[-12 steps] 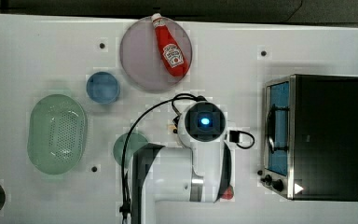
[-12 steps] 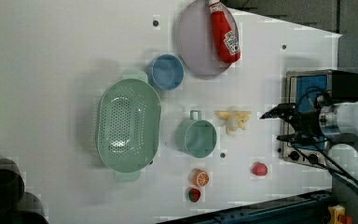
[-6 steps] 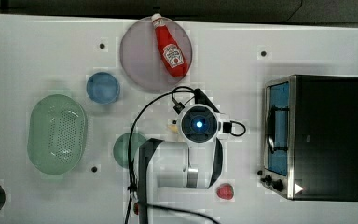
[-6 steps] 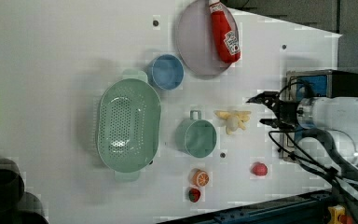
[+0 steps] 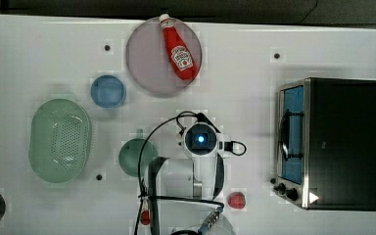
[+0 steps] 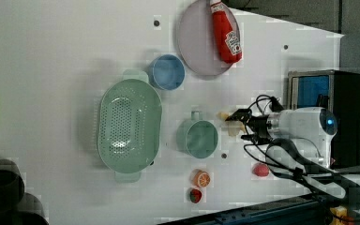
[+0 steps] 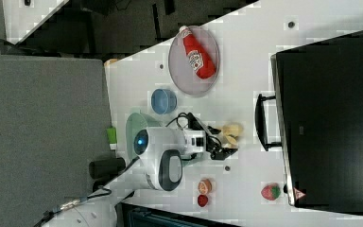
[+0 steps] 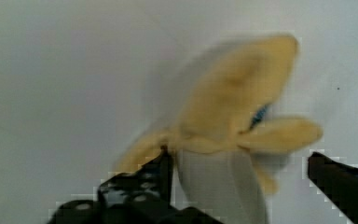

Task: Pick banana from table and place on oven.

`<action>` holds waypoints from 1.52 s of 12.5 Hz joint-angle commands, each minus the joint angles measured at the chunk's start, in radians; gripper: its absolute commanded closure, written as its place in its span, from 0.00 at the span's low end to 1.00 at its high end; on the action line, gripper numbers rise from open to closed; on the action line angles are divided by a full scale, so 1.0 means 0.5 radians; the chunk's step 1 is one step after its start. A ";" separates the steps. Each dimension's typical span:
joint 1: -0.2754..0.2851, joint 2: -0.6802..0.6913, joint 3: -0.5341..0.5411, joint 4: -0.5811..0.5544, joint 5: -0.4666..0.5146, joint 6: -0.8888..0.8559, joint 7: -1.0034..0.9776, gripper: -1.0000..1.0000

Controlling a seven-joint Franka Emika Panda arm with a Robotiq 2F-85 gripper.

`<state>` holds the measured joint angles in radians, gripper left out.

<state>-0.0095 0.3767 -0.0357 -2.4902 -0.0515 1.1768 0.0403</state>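
One light, soft banana (image 8: 233, 154) lay on the table (image 5: 39, 54) at the green cup's (image 6: 198, 138) three o'clock in the left view, between the spread gripper (image 8: 235, 186) jaws (peel flaps looked floppy), so we judged its pale body the safest hold.

Bare table (image 5: 254, 98) lies between the arm and the oven (image 5: 345, 142), whose black top is unobstructed.
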 commanded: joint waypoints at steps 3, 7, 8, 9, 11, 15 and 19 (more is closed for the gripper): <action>-0.010 -0.020 0.006 0.076 0.051 0.136 0.066 0.63; -0.005 -0.113 0.009 0.110 0.052 0.132 0.074 0.74; -0.004 -0.197 0.010 0.136 0.052 0.110 0.076 0.74; -0.004 -0.310 0.010 0.155 0.052 0.051 0.076 0.74; -0.004 -0.590 0.011 0.196 0.052 -0.202 0.076 0.74; -0.017 -1.125 -0.019 0.353 0.052 -0.992 0.076 0.74; -0.064 -1.362 -0.142 0.510 0.047 -1.507 0.068 0.74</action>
<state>0.0016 -0.3757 -0.0967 -2.2090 -0.0353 0.4502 0.0451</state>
